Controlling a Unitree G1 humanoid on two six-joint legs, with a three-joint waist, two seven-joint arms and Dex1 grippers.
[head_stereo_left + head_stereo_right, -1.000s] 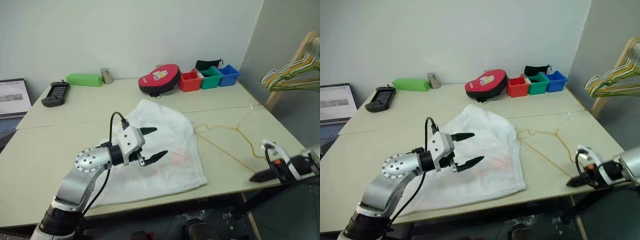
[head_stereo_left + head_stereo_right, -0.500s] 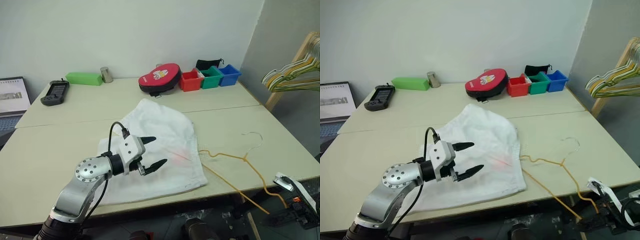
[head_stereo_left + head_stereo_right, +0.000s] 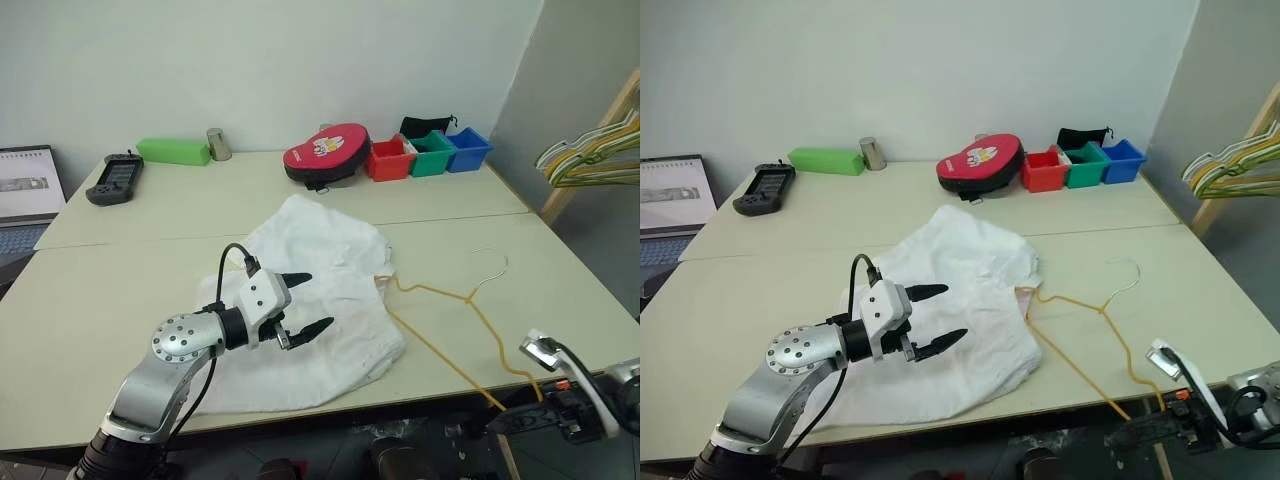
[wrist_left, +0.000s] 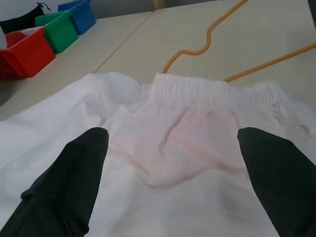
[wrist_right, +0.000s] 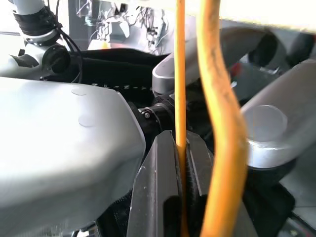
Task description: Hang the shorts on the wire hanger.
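The white shorts [image 3: 335, 245] lie wrinkled on the middle of the table, the elastic waistband [image 4: 190, 89] toward the right. My left gripper [image 3: 318, 299] hovers open just over the shorts, nothing between its fingers [image 4: 69, 187]. The yellow wire hanger [image 3: 467, 298] lies to the right of the shorts, its hook [image 3: 492, 262] pointing away and its left corner touching the waistband edge. Its near corner sticks out past the table's front edge, where my right gripper [image 3: 505, 425] is shut on the wire [image 5: 180, 98].
Along the back of the table [image 3: 120, 290] stand a red pouch [image 3: 322, 153], red, green and blue bins [image 3: 432, 155], a green box [image 3: 173, 152], a metal cup [image 3: 215, 144], a handheld device [image 3: 113, 180] and a laptop [image 3: 28, 185]. Several thicker hangers [image 3: 590, 160] hang bunched at the right.
My right gripper has dragged the hanger leftward and toward the table's front edge. The hanger's left corner now meets the waistband, and the shorts' right side has bunched up. The left gripper stayed put.
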